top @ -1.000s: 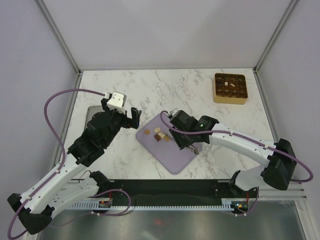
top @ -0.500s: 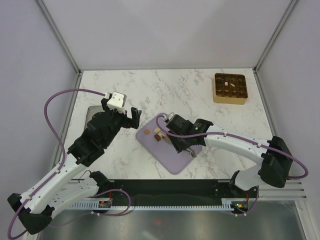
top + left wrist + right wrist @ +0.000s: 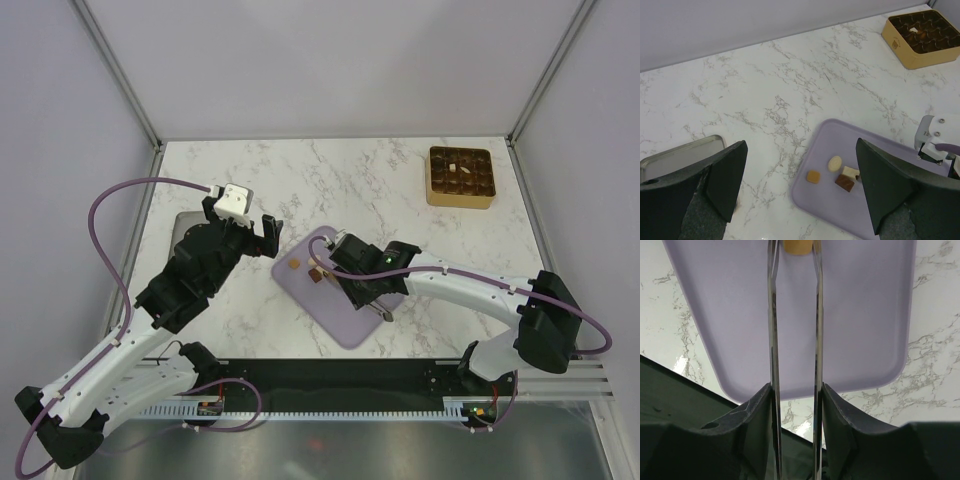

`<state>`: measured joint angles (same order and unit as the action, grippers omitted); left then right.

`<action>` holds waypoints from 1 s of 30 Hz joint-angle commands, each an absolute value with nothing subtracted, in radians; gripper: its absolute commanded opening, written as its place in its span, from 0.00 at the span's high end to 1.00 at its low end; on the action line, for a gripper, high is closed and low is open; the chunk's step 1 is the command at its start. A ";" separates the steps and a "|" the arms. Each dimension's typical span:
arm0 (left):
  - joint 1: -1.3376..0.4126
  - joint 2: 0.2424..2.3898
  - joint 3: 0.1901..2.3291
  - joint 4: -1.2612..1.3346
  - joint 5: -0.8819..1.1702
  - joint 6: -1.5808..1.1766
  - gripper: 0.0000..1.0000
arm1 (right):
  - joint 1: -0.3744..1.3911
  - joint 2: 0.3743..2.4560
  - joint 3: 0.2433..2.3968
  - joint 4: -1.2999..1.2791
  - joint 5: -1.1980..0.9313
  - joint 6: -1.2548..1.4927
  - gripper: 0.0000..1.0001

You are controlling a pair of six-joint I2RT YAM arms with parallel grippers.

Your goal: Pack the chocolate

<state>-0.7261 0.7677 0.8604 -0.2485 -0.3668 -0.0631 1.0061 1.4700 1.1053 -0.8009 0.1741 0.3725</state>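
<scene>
The right arm stretches low and leftward over the lilac mat [image 3: 345,318]. The right fingers [image 3: 774,340] stand parted at a tan chocolate [image 3: 798,246]; grip contact is unclear. The left arm hangs raised nearby, its left fingers [image 3: 725,175] spread wide.

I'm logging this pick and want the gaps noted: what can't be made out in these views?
- Right wrist: the tan chocolate at the right fingers is cut by the top edge; grip contact unclear.
- Top view: the right arm covers part of the mat; anything under it is unseen.
- Gold tray: contents too small to count from above; cut by the right edge in left wrist view.
</scene>
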 commanded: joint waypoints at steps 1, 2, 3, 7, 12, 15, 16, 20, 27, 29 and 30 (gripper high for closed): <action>-0.729 0.767 0.854 -0.219 -0.394 -0.025 0.03 | 1.014 1.471 1.118 -0.785 0.186 0.383 0.52; -0.729 0.767 0.856 -0.219 -0.394 -0.025 0.03 | 1.014 1.471 1.121 -0.795 0.187 0.383 0.53; -0.729 0.765 0.854 -0.219 -0.394 -0.025 0.03 | 1.014 1.470 1.124 -0.799 0.189 0.383 0.53; -0.729 0.767 0.856 -0.221 -0.394 -0.025 0.03 | 1.015 1.460 1.137 -0.825 0.206 0.377 0.56; -0.727 0.765 0.856 -0.219 -0.394 -0.026 0.03 | 1.016 1.454 1.161 -0.876 0.225 0.365 0.58; -0.727 0.767 0.856 -0.221 -0.393 -0.025 0.03 | 1.014 1.444 1.180 -0.900 0.245 0.362 0.58; -0.729 0.767 0.856 -0.221 -0.394 -0.025 0.03 | 1.014 1.439 1.192 -0.907 0.252 0.361 0.58; -0.729 0.764 0.856 -0.221 -0.394 -0.025 0.03 | 1.012 1.437 1.230 -0.945 0.279 0.348 0.58; -0.729 0.761 0.856 -0.221 -0.397 -0.025 0.03 | 0.971 1.445 1.276 -0.957 0.281 0.321 0.58; -0.727 0.762 0.857 -0.221 -0.397 -0.025 0.03 | 0.934 1.450 1.290 -0.954 0.281 0.298 0.59; -0.727 0.761 0.856 -0.221 -0.397 -0.025 0.03 | 0.917 1.451 1.307 -0.954 0.282 0.290 0.59</action>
<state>-0.7261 0.7673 0.8604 -0.2485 -0.3668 -0.0631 0.9588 1.4689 1.2388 -0.9493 0.2478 0.3256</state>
